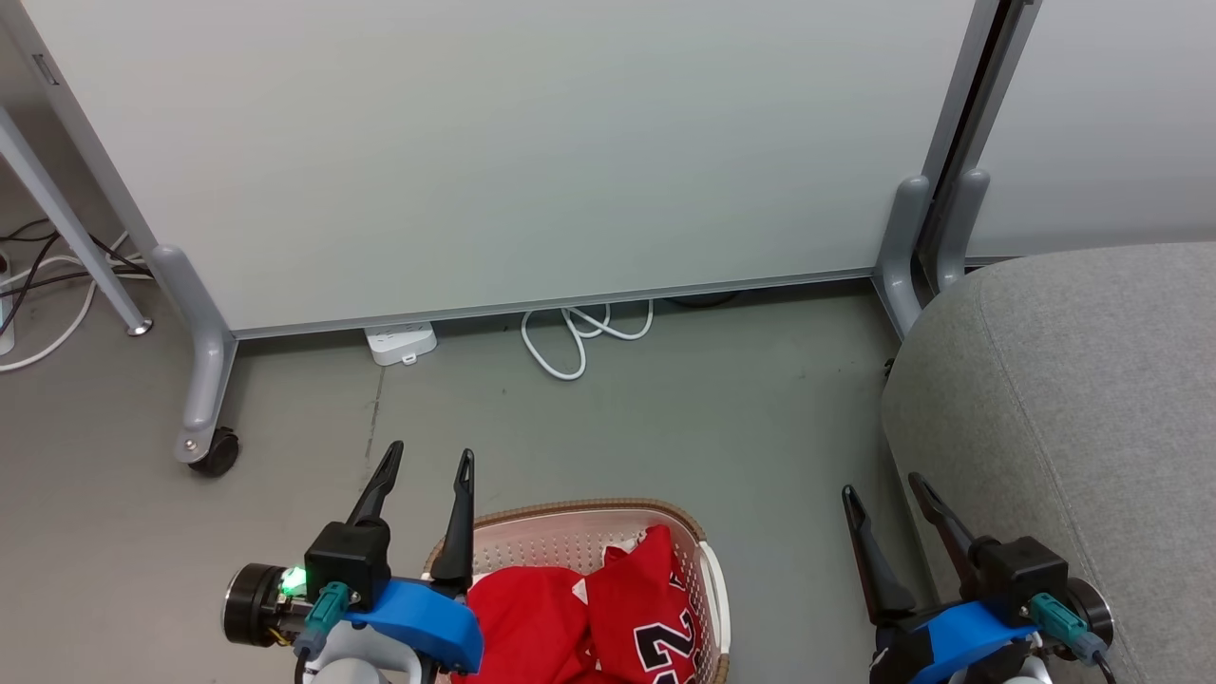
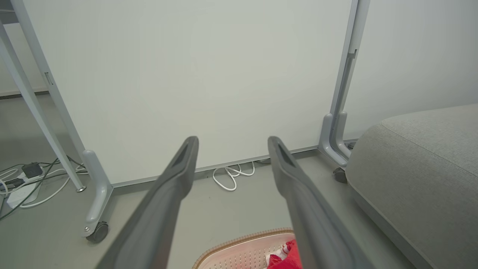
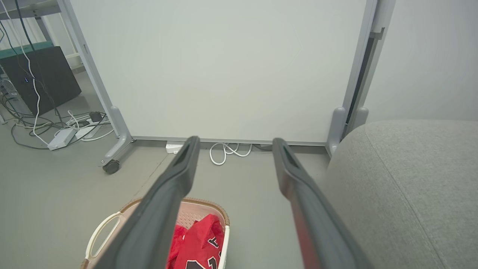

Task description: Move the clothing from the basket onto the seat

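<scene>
The clothing (image 1: pixel 589 608) is red fabric lying bunched in the basket (image 1: pixel 570 518), a cream perforated tub with a brown rim on the floor at bottom centre; black numerals with white outlines show on one piece. The grey seat (image 1: pixel 1073 399) fills the right side. My left gripper (image 1: pixel 427 461) is open and empty above the basket's left edge. My right gripper (image 1: pixel 883 489) is open and empty between the basket and the seat. The clothing (image 3: pixel 201 243) and basket (image 3: pixel 108 222) appear low in the right wrist view beside the seat (image 3: pixel 407 186); the basket (image 2: pixel 239 243) peeks in the left wrist view.
A pale partition panel (image 1: pixel 532 152) on grey castor legs (image 1: pixel 204 399) stands across the back. A white power strip (image 1: pixel 401 342) and a coiled white cable (image 1: pixel 579 332) lie at its foot. More cables (image 3: pixel 56 127) lie on the floor far left.
</scene>
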### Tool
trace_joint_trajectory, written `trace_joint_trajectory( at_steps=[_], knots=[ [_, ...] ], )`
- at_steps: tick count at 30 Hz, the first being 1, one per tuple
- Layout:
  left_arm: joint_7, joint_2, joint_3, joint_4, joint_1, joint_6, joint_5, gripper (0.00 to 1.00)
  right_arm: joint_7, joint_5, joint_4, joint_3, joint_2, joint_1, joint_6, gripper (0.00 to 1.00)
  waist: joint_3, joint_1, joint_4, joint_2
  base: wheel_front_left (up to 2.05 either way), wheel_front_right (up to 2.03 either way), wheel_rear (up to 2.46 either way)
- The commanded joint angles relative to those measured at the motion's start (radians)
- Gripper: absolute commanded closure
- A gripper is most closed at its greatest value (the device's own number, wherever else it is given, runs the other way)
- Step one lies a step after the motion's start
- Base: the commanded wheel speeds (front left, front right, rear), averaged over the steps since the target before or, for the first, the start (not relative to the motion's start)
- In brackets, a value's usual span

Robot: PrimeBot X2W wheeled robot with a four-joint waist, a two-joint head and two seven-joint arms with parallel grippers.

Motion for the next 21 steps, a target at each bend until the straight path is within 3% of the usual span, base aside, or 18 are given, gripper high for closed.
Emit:
trace_joint_trajectory(
  at_steps=[1, 13, 21],
  knots=[
    [-0.005, 0.003, -0.002, 0.003, -0.011, -0.003, -0.005, 0.00, -0.005, -0.003, 0.003, 0.000, -0.006, -0.016, 0.000, 0.00, 0.001, 0.0000, 0.000, 0.0000, 0.00, 0.00, 0.00],
    [-0.005, 0.003, -0.002, 0.009, -0.017, -0.007, 0.002, 0.00, -0.005, 0.002, 0.006, 0.006, -0.006, -0.019, 0.000, 0.00, 0.005, 0.0000, -0.007, 0.0000, 0.00, 0.00, 0.00],
    [-0.005, 0.008, -0.039, 0.075, -0.079, -0.037, 0.040, 0.00, -0.004, -0.004, -0.001, 0.014, -0.006, -0.031, 0.000, 0.00, 0.045, 0.0000, -0.039, 0.0000, 0.00, 0.00, 0.00]
  ],
)
